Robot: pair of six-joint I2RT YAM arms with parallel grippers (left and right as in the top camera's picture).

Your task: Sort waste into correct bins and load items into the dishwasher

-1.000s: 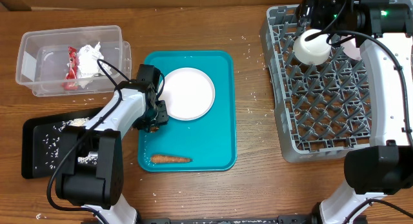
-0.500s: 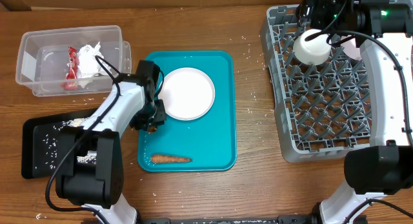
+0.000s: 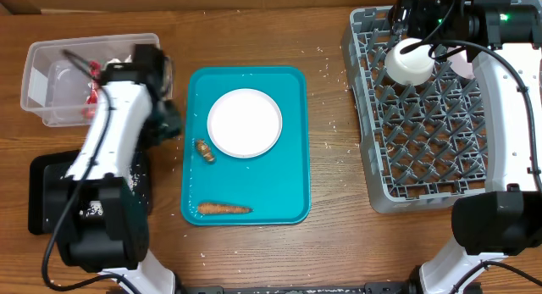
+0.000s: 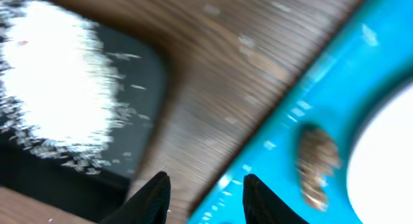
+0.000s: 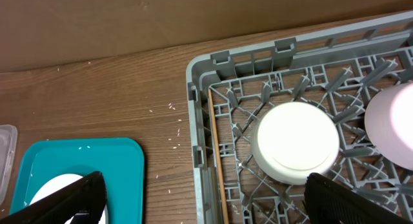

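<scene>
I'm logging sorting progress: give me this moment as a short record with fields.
teal tray: white plate, brown chunk, carrot piece
clear tub: red wrapper
black tray: loose rice
grey rack: white bowl, pinkish bowl
left claw: open, empty, between black tray and teal tray
right claw: open, empty, above grey rack

The bench [image 3: 330, 235] was brown wood with a fine running grain, flecked white here and there. The teal tray [image 3: 292, 175] was one plain colour. On it the plate [image 3: 245, 123] was white, the small food chunk [image 3: 204, 150] mottled brown, and the carrot-like piece [image 3: 223, 208] orange. Along the bench's right edge the rack [image 3: 366, 116] was grey, an open lattice of pegs, holding a white bowl [image 3: 410, 62] and a pinkish bowl [image 5: 395, 124]. The tub [image 3: 38, 86] was clear, with a red wrapper [image 3: 90, 97] showing inside. The flat tray [image 3: 44, 211] was black, speckled with white rice [image 4: 58, 82].
</scene>
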